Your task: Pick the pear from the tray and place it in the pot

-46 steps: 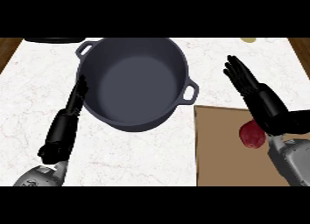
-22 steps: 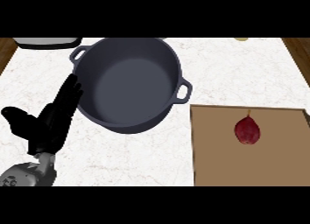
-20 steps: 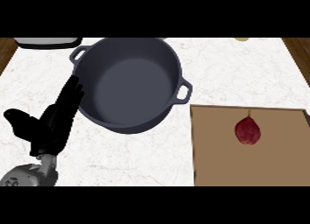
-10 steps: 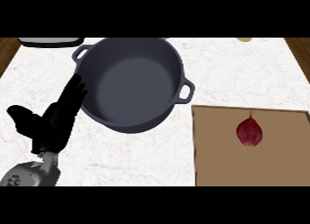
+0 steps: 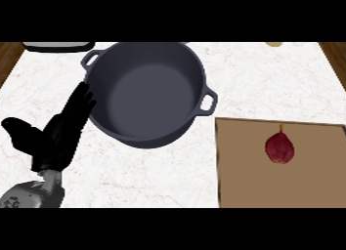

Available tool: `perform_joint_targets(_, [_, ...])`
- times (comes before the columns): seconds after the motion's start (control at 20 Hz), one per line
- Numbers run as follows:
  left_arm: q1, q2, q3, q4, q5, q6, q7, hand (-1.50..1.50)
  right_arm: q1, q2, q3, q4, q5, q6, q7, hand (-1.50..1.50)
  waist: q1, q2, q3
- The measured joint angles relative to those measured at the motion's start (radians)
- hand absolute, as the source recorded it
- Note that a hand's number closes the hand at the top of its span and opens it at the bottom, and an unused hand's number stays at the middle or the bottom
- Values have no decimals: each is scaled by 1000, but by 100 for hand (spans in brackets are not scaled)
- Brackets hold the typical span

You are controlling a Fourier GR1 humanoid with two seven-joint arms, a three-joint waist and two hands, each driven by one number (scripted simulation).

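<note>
White marble bench [image 5: 277, 83] fills the head view, with strips of wooden floor at both sides. On it, left of centre, stands a dark grey pot [image 5: 143, 97] with two loop handles and nothing inside. A brown tray [image 5: 248, 176] lies at the right, its far-left corner just beside the pot's right handle.

The pear [image 5: 280, 148] lies on the tray, towards its far part, apart from every tray wall. It is dark red and teardrop-shaped, fat at the near end, with a thin stem pointing away from you. The skin looks smooth, so judge it likely to roll if you nudge it from one side only.

Your left robot hand [image 5: 53, 139] shows at the left above its grey forearm [image 5: 32, 195]. Its fingers are straight and spread, pointing up alongside the pot's left wall, thumb splayed out to the left, holding nothing. Whether the fingertips touch the pot cannot be told. Your right robot hand shows only a fingertip at the right edge of this view.

The pick is not yet begun. Bring the right robot hand in from the lower right and come down over the pear's fat end. Set fingers on one flank and thumb on the other, then close. Lift clear of the tray's wall and the pot's rim, cross near the right handle, and let go low over the pot's bottom. Leave the left robot hand where it is, so the pot is not pushed.
</note>
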Motion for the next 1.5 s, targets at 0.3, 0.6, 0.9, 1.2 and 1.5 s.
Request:
perform_joint_targets(0.3, [6, -23, 15, -1, -26, -11, 6, 0, -5, 63, 40, -1, 122, 12, 56, -150, -2, -1, 1])
perform_joint_targets(0.6, [19, -52, 33, -4, -54, -31, 3, 0, -14, 154, 12, -24, 191, 14, 109, -150, -3, -1, 1])
perform_joint_targets(0.9, [29, -91, 34, -24, -98, -35, 25, 0, -2, 236, -33, -63, 247, 28, 130, -150, -5, -1, 0])
perform_joint_targets(1.2, [43, -93, 64, -57, -104, -71, 50, 0, -58, 324, -29, -52, 311, 34, 221, -150, -2, -1, 0])
perform_joint_targets(1.5, [14, -108, 97, -14, -106, -102, 40, 0, -93, 375, -12, 10, 405, 45, 250, -150, -3, 0, 1])
